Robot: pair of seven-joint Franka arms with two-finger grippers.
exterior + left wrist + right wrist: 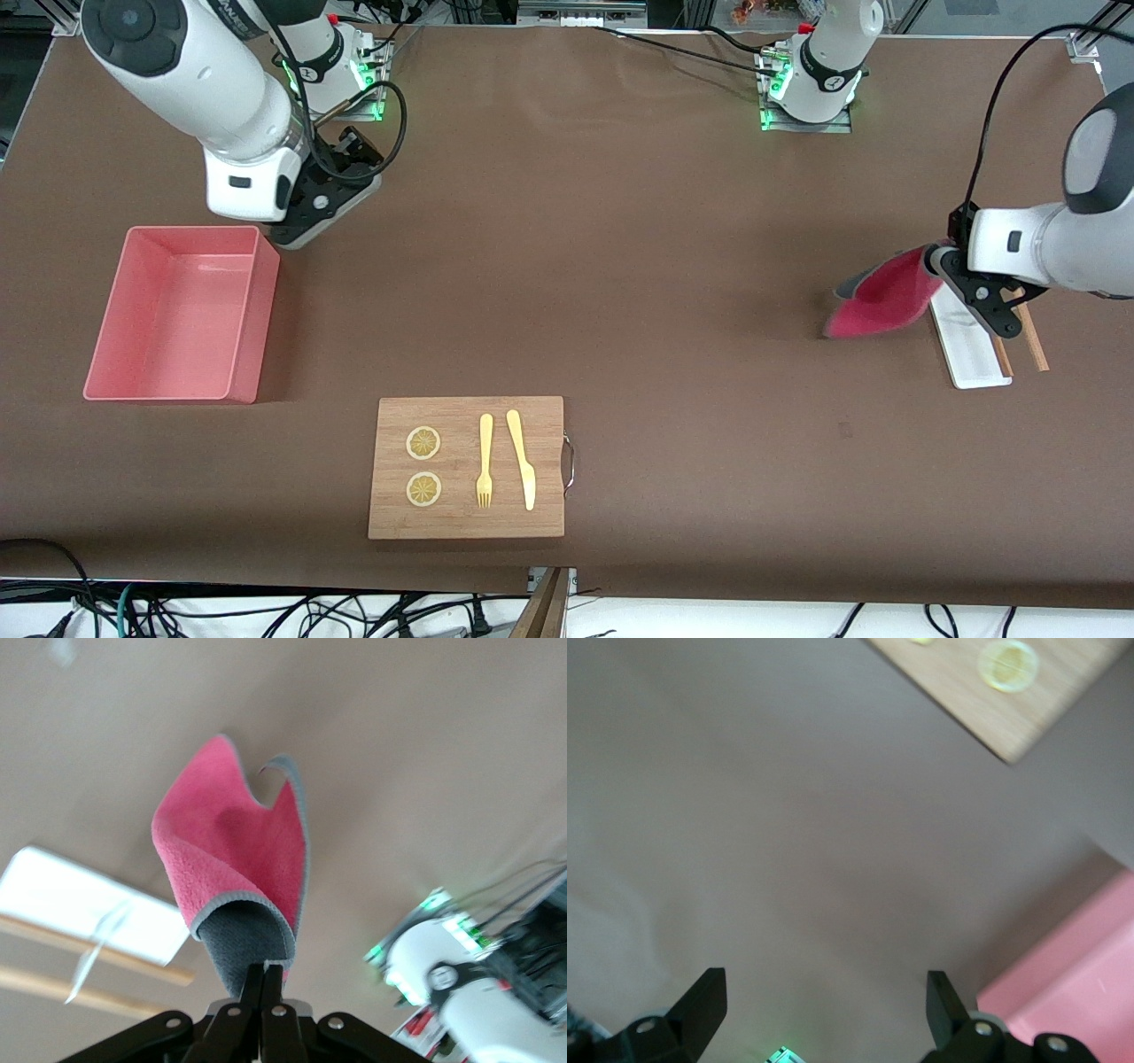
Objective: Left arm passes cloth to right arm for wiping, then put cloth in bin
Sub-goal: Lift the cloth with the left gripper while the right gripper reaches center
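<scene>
The cloth [886,297] is clamped by the left pincer [937,266] mid-right over bare desk [620,266]; the right pincer [306,217], fingers apart, is held by the bin [182,315] upper left.

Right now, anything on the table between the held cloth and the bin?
Nothing: front view shows bare tabletop between cloth, held by left gripper, and bin. Cutting board lies nearer the camera.
</scene>
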